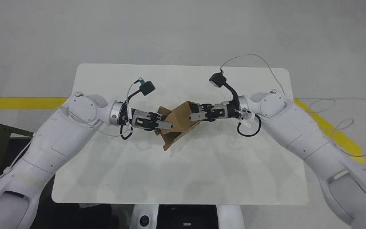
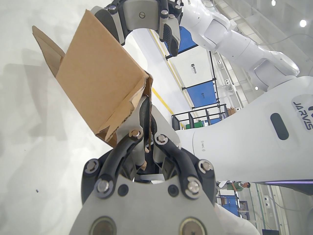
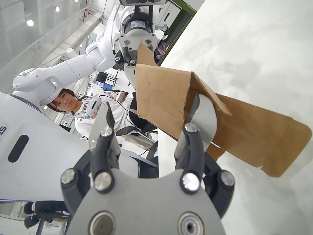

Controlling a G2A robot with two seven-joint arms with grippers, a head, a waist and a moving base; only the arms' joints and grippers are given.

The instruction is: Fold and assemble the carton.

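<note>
Nearest the lens, the left gripper [image 2: 146, 110], pressed together on a ragged-edged end flap of the carton [image 2: 97, 74]. Opposite it, the right gripper [image 3: 154, 106], spread wide, with one finger [image 3: 204, 121] tucked inside the carton's open end and the other well apart in free air. Carton half opened into a tube, held between the two grippers over the middle of the table [image 1: 229, 177], seemingly lifted off the surface, with a long flap [image 3: 269, 143] hanging out toward the tabletop.

Likely trouble from here: only a thin pinch on one flap carrying the whole carton, so a tear or slip along that ragged edge under any hard push from the inside finger. Also possible: creasing a wall off its fold line, or collapsing the tube flat again, through pressing at an angle. No second hold to catch a swing or a drop. Risk too of the long flap catching on the tabletop and bending the wrong way on lowering.

Around: a thin loose cable [image 1: 251, 55] arching from the right arm over the far side of the table, and a yellow floor stripe [image 1: 28, 103] beyond the edge. In the way: mainly the grippers themselves, close together across the carton, with little room for turning either wrist without a knock. Also the inside finger, blocking that end's flaps from folding shut until withdrawn.
</note>
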